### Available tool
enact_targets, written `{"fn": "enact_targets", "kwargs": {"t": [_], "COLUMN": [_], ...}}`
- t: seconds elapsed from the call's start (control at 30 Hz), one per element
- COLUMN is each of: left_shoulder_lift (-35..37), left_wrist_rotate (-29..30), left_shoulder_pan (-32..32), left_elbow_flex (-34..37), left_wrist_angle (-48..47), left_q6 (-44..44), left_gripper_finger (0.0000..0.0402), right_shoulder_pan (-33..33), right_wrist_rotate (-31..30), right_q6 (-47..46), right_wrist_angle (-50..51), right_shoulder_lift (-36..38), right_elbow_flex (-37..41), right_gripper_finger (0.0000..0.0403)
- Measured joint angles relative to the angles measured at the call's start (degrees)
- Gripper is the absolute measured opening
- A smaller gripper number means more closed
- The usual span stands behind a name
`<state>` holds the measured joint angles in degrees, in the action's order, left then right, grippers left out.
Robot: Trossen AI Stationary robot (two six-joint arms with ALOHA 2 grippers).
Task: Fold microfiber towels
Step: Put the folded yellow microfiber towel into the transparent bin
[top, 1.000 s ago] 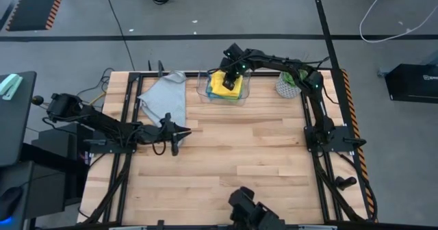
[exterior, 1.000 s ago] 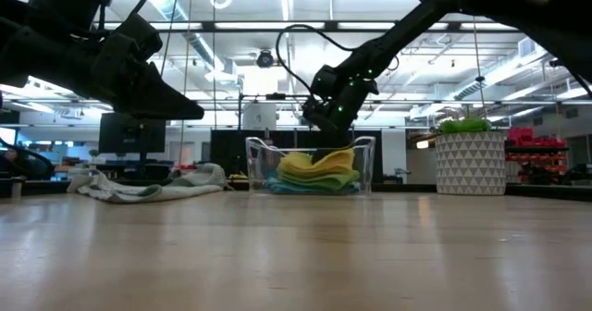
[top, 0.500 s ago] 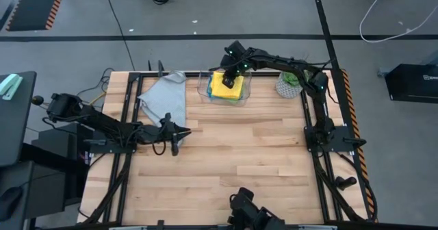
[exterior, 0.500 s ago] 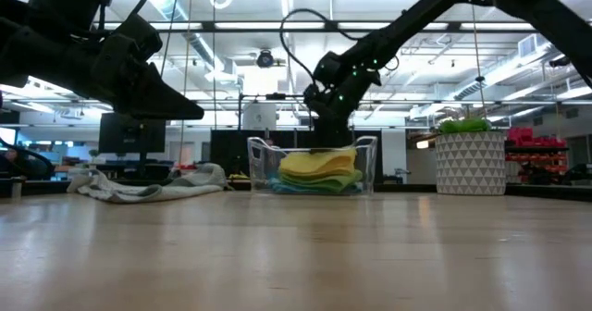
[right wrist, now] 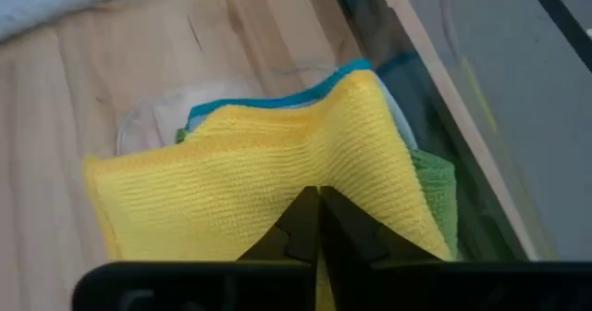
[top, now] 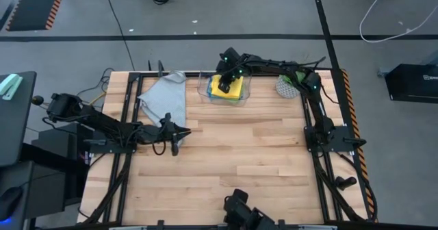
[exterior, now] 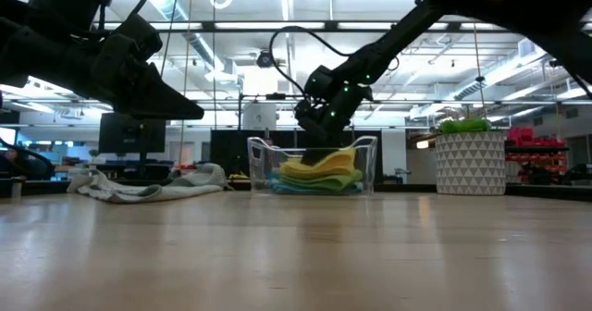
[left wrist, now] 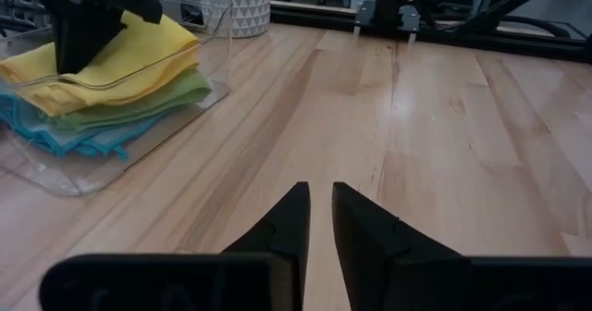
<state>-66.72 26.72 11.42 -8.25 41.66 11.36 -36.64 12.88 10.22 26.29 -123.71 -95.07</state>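
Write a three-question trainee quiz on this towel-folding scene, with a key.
1. True or false: the grey towel lies inside the clear bin.
2. Which towel tops the stack in the bin? A) yellow towel B) green towel C) light blue towel
3. Fill in: the right gripper is over the ____; the left gripper waits above bare table.

Key: 1 false; 2 A; 3 bin.
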Motion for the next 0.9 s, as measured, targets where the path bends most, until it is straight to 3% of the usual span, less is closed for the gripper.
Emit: {"fn": "enact_targets", "kwargs": {"t": [0.2, 0.47, 0.6, 0.9], "left_shoulder_lift": [0.0, 0.0, 0.0, 0.0], "left_wrist_rotate": [0.0, 0.0, 0.0, 0.0], "left_shoulder_pan": [0.0, 0.0, 0.0, 0.0], "left_elbow_flex": [0.0, 0.0, 0.0, 0.0], "left_wrist_angle": [0.0, -0.5, -0.9, -1.3], "left_q6": [-0.2, -0.6, -0.6, 0.1], "left_gripper_finger": [0.0052, 0.005, 0.0042, 0.0029], "right_shoulder_pan": [0.4, 0.4, -0.1, -0.9], "right_wrist_rotate": [-1.1, -4.3, -4.4, -5.4], "right_q6": [0.4, 2.4, 3.1, 4.8], "right_wrist_angle": [0.4, 11.9, 15.9, 13.9], "right_shoulder_lift": [2.5, 9.5, 9.2, 9.6], "right_elbow_flex": [0.0, -0.1, 0.0, 3.7], "right_gripper_finger": [0.0016, 0.0023, 0.0011, 0.0011]}}
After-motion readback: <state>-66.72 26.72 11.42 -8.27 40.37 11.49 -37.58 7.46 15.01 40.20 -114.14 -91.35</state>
